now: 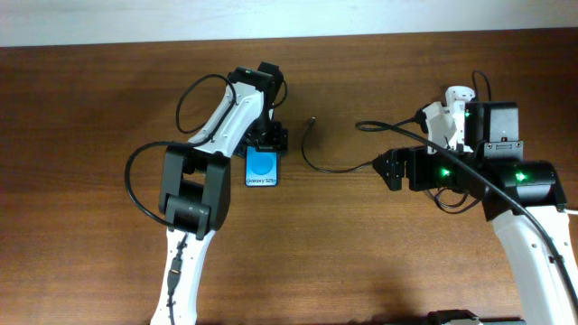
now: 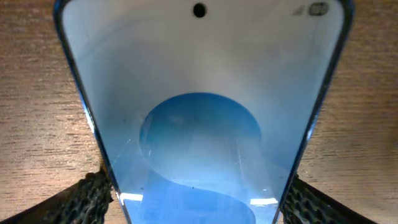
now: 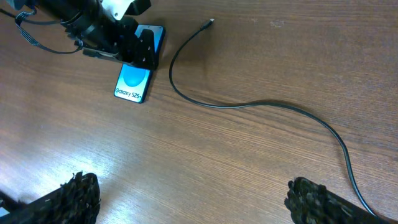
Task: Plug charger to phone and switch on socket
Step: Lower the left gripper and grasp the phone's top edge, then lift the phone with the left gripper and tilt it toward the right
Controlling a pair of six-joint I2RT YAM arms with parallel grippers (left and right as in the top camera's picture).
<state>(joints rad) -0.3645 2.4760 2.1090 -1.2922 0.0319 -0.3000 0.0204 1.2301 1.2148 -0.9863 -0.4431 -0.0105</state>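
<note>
The phone (image 1: 263, 169) lies flat on the wooden table, blue screen up, with dark "Galaxy S25+" text. It fills the left wrist view (image 2: 199, 112). My left gripper (image 1: 267, 140) sits at the phone's far end, and its fingers (image 2: 199, 202) are closing on both side edges. The charger (image 1: 312, 155) is a thin black cable, and its plug tip (image 3: 208, 23) lies free on the table to the right of the phone. My right gripper (image 1: 393, 169) is wide open and empty (image 3: 196, 205) above bare wood near the cable. The socket does not show clearly.
The right arm's body (image 1: 506, 171) with green lights covers the right of the table (image 1: 90, 108). The cable runs on under it (image 3: 348, 168). A pale wall edge runs along the back.
</note>
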